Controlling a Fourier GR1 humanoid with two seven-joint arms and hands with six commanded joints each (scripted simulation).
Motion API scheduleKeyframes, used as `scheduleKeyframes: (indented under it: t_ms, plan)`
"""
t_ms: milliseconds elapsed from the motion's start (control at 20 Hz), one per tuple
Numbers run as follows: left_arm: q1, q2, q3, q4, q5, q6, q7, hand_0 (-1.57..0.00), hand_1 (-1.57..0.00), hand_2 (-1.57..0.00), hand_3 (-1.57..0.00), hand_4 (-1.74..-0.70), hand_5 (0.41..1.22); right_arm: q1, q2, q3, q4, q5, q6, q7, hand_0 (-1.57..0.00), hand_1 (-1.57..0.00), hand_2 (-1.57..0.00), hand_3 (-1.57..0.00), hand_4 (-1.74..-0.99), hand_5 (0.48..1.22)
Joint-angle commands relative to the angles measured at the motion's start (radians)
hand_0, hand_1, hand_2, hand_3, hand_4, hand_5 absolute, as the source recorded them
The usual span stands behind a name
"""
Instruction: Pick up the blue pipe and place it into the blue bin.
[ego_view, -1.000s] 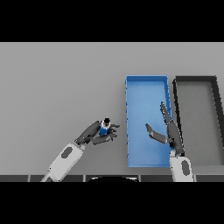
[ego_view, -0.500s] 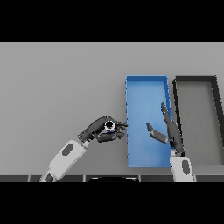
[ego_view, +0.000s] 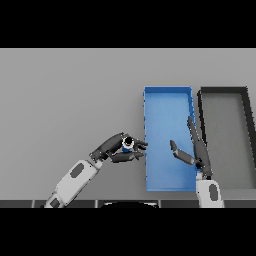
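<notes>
The blue pipe (ego_view: 127, 144) is a short blue tube with a white rim, seen end-on. My left hand (ego_view: 118, 150) is shut on it, fingers and thumb curled round it, just left of the blue bin's left wall. The blue bin (ego_view: 168, 95) is a long open tray at right of centre with nothing visible inside. Over the bin's right side my right hand (ego_view: 192, 150) is open, fingers straight and thumb spread, holding nothing.
A dark grey bin (ego_view: 224, 92) of the same shape stands right beside the blue bin on its right. The grey table (ego_view: 65, 100) stretches to the left and back.
My left hand has carried the blue pipe to the right, from mid-table up to the blue bin's left wall. The right hand has barely moved.
</notes>
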Motion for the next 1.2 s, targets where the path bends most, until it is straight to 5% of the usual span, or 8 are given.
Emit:
scheduleKeyframes:
  t_ms: [0,200,300,450,650,950,1150]
  plan:
    - [0.007,-0.007,-0.007,0.014,-0.009,0.002,-0.007,-1.57,-1.57,-1.57,-1.44,-1.73,1.22,0.007,0.008,0.011,-0.002,0.008,-0.001,-0.002,0.0,0.0,0.0,0.0,-1.192,0.628]
    - [0.022,0.018,-0.005,-0.016,-0.012,-0.004,-0.021,-1.57,-1.57,-1.57,-1.44,-1.73,1.22,0.02,0.003,0.009,-0.01,-0.014,0.021,-0.038,0.0,0.0,0.0,0.0,-1.191,0.619]
    - [0.019,0.01,-0.004,-0.011,-0.009,-0.003,-0.016,-1.57,-1.57,-1.57,-1.44,-1.73,1.221,0.002,-0.01,0.007,-0.065,-0.109,0.093,-0.023,0.0,0.0,0.0,0.0,-1.197,0.604]
    - [0.0,0.008,0.001,0.0,-0.009,-0.007,-0.001,-1.57,-1.57,-1.57,-1.44,-1.73,1.221,-0.034,-0.097,0.001,-0.162,-0.26,0.214,0.078,0.0,0.0,0.0,0.0,-1.215,0.561]
    - [0.011,0.002,-0.008,-0.006,-0.015,-0.007,-0.012,-1.57,-1.57,-1.57,-1.44,-1.73,1.221,-0.12,-0.187,0.052,-0.27,-0.339,0.307,0.195,0.0,0.0,0.0,0.0,-1.274,0.518]
    - [-0.007,-0.005,-0.009,0.013,-0.039,0.001,0.002,-1.57,-1.57,-1.57,-1.44,-1.73,1.221,-0.292,-0.22,0.158,-0.33,-0.411,0.371,0.364,0.0,0.0,0.0,0.0,-1.295,0.522]
    - [-0.016,0.0,0.009,0.014,-0.014,-0.011,-0.001,-1.57,-1.57,-1.57,-1.44,-1.73,1.221,-0.401,-0.209,0.219,-0.302,-0.405,0.421,0.395,0.0,0.0,0.0,0.0,-1.304,0.532]
